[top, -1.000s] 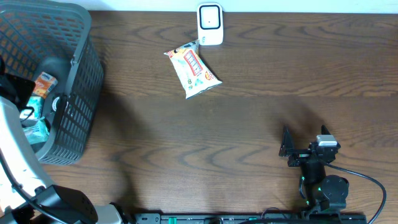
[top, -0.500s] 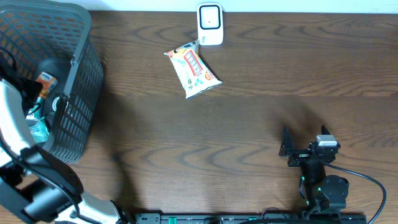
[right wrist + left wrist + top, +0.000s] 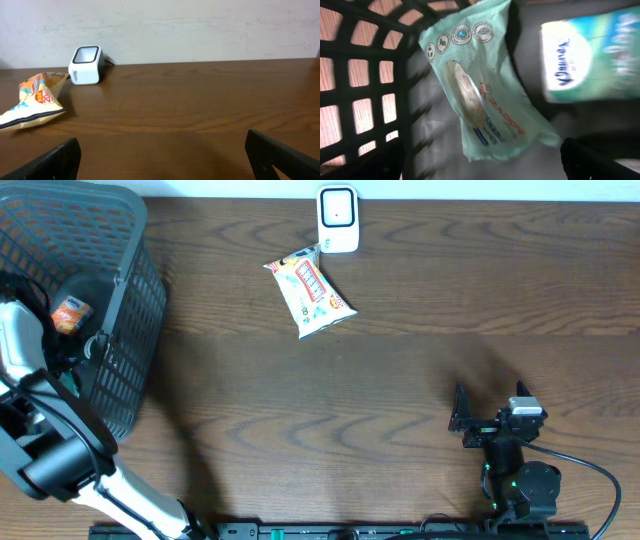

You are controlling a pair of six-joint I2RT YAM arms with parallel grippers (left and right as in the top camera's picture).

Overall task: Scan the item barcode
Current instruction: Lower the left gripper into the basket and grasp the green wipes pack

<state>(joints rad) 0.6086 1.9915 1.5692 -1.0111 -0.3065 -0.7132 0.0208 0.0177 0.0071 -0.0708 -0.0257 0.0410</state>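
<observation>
Snack bag (image 3: 310,295) just in front of scanner (image 3: 338,218); basket (image 3: 130,250) at table's (image 3: 400,380) left end, packets (image 3: 485,95) inside.

A small white box scanner (image 3: 338,218) with a dark window stands at the far edge of the table (image 3: 450,310). A crinkly orange-and-white snack bag (image 3: 309,290) lies flat just beside it, nearer and a bit left. A soft mint-green pack (image 3: 480,90) lies in the dark plastic basket (image 3: 130,310) on the far left.

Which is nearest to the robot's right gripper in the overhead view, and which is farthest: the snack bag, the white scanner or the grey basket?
Measured from the right gripper, which is open at the front right:
1. snack bag, in the middle, up and to the left.
2. white scanner, at the far edge, just beyond the bag.
3. grey basket, at the far left corner.
</observation>
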